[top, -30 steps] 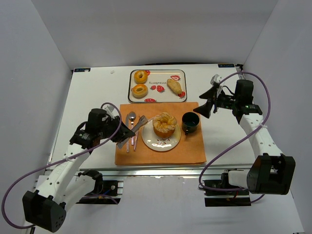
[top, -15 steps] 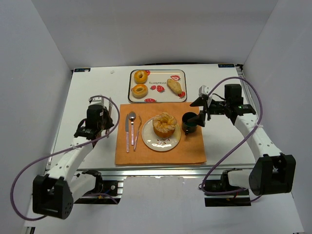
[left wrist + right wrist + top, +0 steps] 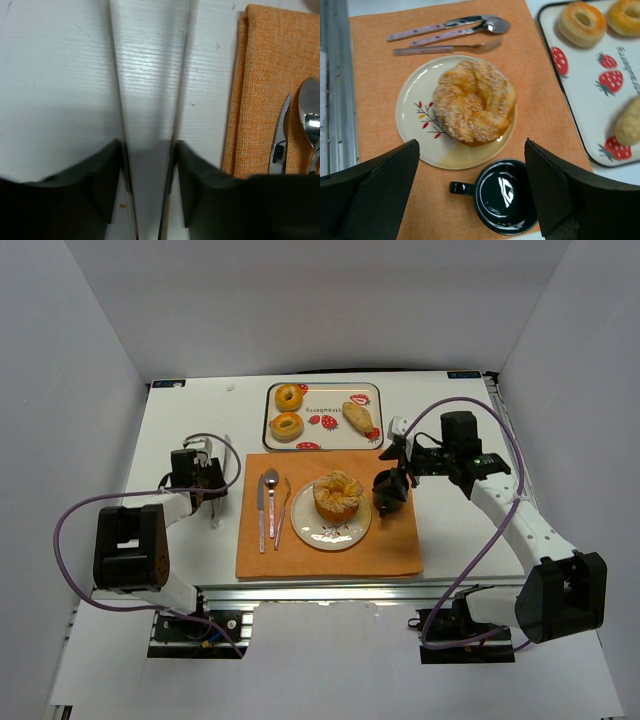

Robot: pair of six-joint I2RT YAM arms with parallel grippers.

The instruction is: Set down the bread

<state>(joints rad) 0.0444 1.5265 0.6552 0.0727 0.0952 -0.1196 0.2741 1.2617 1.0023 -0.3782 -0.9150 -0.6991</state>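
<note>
The bread, a large round pastry with a pale flaky top, sits on a cream plate in the middle of the orange placemat. The right wrist view shows the bread just beyond the plate's near rim. My right gripper hovers above the black cup, just right of the bread. Its jaws are wide open and hold nothing. My left gripper is low over the bare table, left of the placemat. Its jaws are apart with the two long arms of a pair of tongs between them.
A black cup stands right beside the plate. Knife, spoon and fork lie on the placemat's left side. A strawberry-print tray at the back holds two ring pastries and an oval roll.
My left arm has pulled back leftward off the placemat, leaving the cutlery lying straight, and its jaws have parted. My right gripper has moved left over the cup, toward the bread.
</note>
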